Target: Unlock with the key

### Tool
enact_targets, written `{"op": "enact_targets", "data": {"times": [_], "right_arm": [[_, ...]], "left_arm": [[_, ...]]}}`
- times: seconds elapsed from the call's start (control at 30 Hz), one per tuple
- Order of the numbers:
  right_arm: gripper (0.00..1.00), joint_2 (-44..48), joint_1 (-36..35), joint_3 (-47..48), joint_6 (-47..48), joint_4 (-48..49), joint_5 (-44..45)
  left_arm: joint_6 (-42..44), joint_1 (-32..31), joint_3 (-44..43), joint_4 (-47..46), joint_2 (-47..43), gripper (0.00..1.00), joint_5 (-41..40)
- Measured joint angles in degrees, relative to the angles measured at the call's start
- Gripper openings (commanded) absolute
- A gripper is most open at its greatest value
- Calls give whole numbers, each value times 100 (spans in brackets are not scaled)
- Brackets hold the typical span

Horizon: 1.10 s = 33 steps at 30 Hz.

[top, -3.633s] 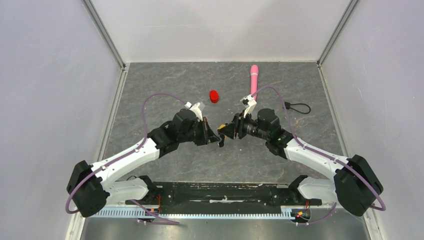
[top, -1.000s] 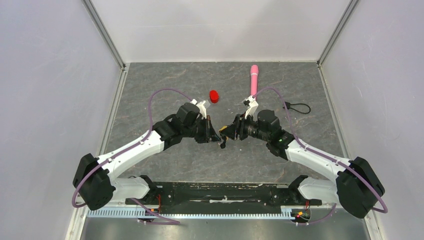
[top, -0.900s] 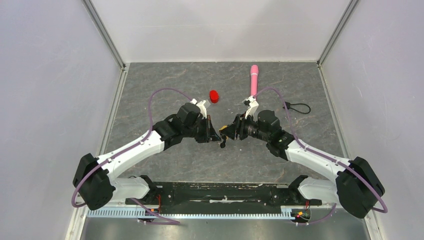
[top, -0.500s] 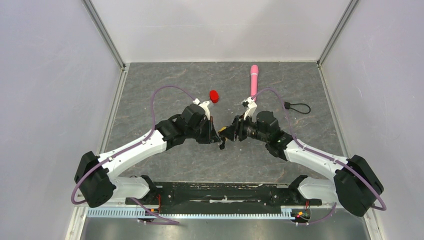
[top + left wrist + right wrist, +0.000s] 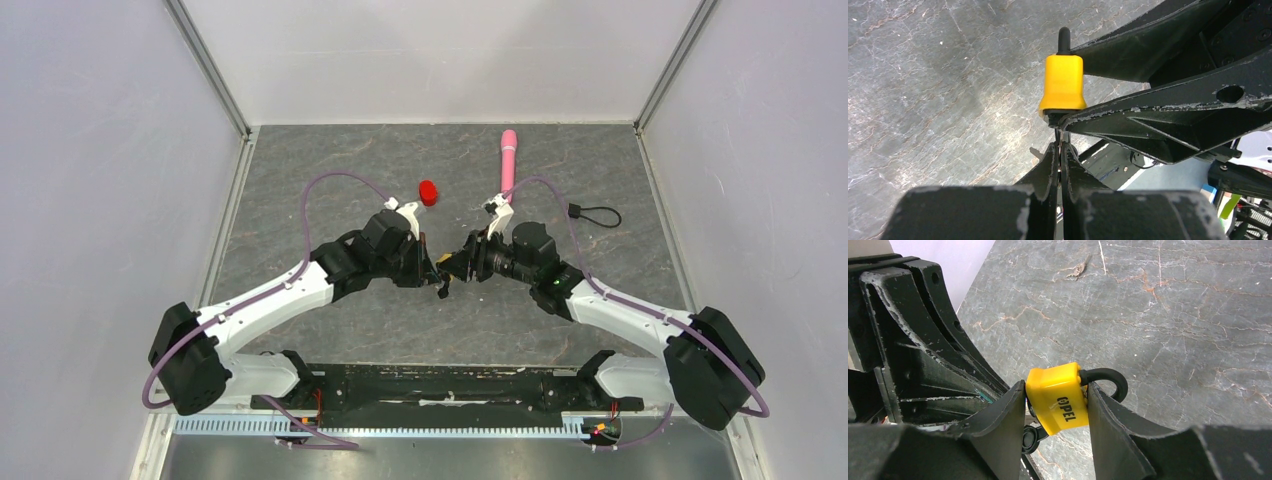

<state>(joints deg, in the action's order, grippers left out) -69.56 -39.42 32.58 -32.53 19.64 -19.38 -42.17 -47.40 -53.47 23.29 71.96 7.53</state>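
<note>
A small yellow padlock [image 5: 1058, 397] with a black shackle [image 5: 1110, 380] is clamped by its sides in my right gripper [image 5: 1057, 387], held above the table's middle [image 5: 447, 264]. My left gripper [image 5: 1059, 146] meets it from the left, its fingers pressed together on the key [image 5: 1058, 132]. Only a thin silvery sliver of the key shows, running from the tips up into the padlock's [image 5: 1063, 82] base. A small black round piece [image 5: 1030, 438] hangs under the padlock. In the top view the two grippers touch nose to nose, left gripper [image 5: 431, 271], right gripper [image 5: 458, 267].
A red cap [image 5: 428, 192] lies behind the left arm. A pink cylinder [image 5: 508, 158] lies at the back, and a black cord with a loop [image 5: 596, 214] at the right. Grey walls close in the stone-patterned table [image 5: 300, 170] on three sides.
The left gripper has edged right and slightly back, closing the small gap to the padlock. The right gripper and padlock have barely moved.
</note>
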Motion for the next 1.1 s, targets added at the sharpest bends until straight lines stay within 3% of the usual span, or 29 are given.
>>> {"op": "enact_targets", "data": {"times": [0.97, 1.1], "right_arm": [[0, -203, -157, -157, -522, 398, -13], [0, -203, -157, -157, -553, 417, -2]], "left_arm": [[-247, -243, 267, -210, -157, 3, -662], [-260, -234, 267, -221, -155, 23, -645]]}}
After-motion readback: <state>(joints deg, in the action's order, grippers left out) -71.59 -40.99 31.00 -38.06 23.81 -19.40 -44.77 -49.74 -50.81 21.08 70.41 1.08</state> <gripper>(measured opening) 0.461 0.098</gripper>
